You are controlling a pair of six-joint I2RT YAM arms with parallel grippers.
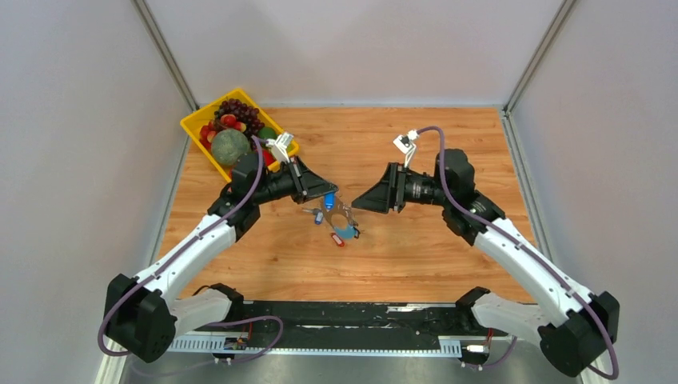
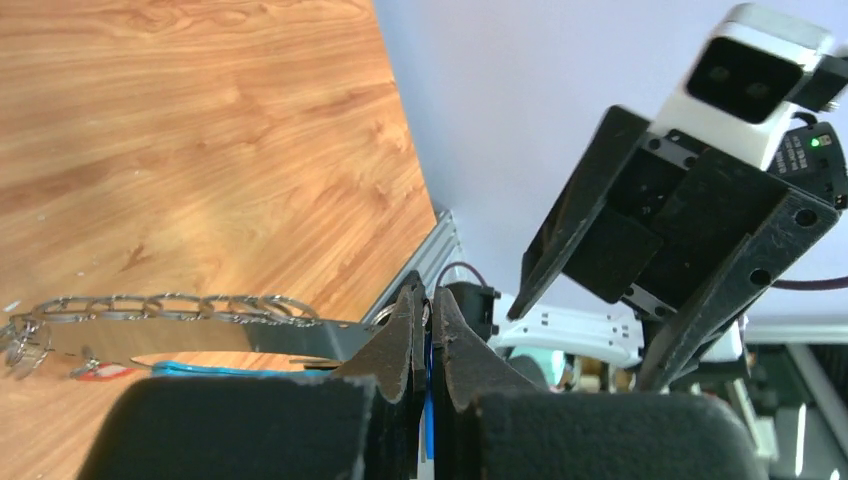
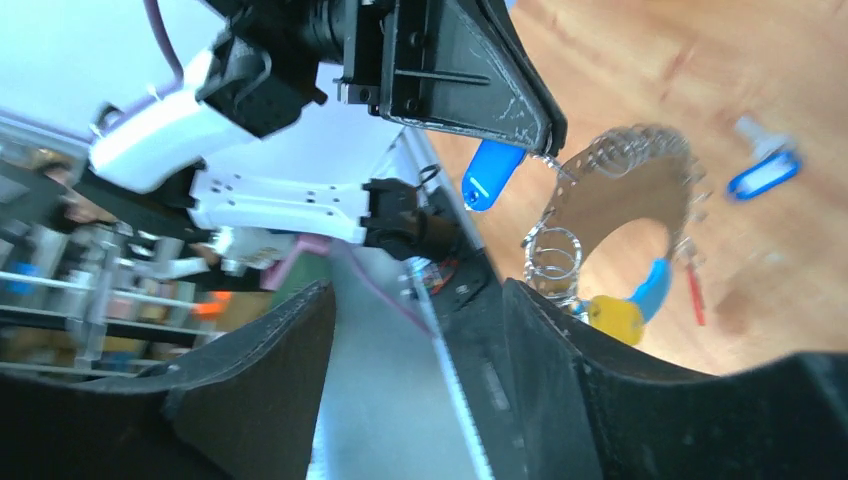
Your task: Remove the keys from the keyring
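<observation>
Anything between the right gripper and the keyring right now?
Nothing visible. The open right gripper faces the keyring across a free gap. The left gripper pinches it from the opposite side; the keys dangle from the ring itself.

Wide bare wood across the far right of the surface [image 1: 448,136] and along the near edge, open for a pass. Blocked at the far left corner by a yellow fruit basket [image 1: 194,128], close behind the left arm. At centre, only a narrow gap between left gripper [image 1: 330,194], pinched on the hanging keyring [image 1: 342,214], and right gripper [image 1: 356,205], spread wide. Loose keys [image 3: 762,172] on the wood just beside. Walls [image 1: 80,120] hemming three sides.
</observation>
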